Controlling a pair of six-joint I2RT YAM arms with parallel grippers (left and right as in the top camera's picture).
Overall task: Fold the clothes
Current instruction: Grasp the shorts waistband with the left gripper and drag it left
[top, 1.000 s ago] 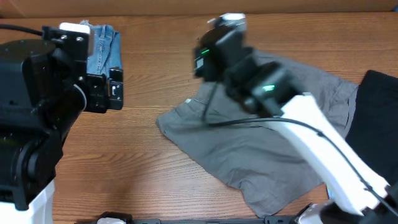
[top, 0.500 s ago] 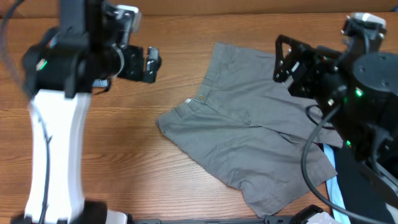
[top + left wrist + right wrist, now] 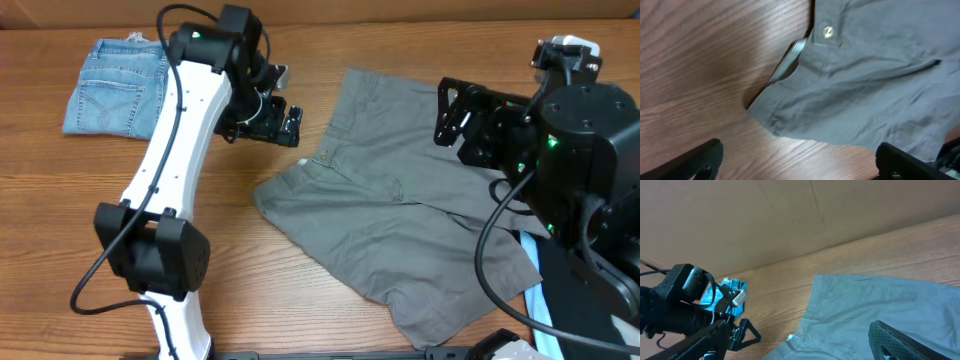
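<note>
**Grey-green shorts lie unfolded at mid-desk, both arms above them**

The grey-green shorts point(image 3: 400, 225) lie spread out and rumpled on the desk point(image 3: 260, 295), from its centre toward 3 o'clock. Their waistband button point(image 3: 827, 32) faces up at the 10 o'clock edge.

From the shorts' middle, the left jaws sit at 10 o'clock, just off the waistband. The left wrist view shows them wide apart with only cloth and wood between them, gripping nothing. The right jaws hang at 2 o'clock above the far edge of the shorts. They are wide apart.

At 4 o'clock a black garment point(image 3: 600, 325) lies against a light blue one point(image 3: 537, 292). A small denim pair point(image 3: 115, 85) sits well apart at 10 o'clock.
</note>
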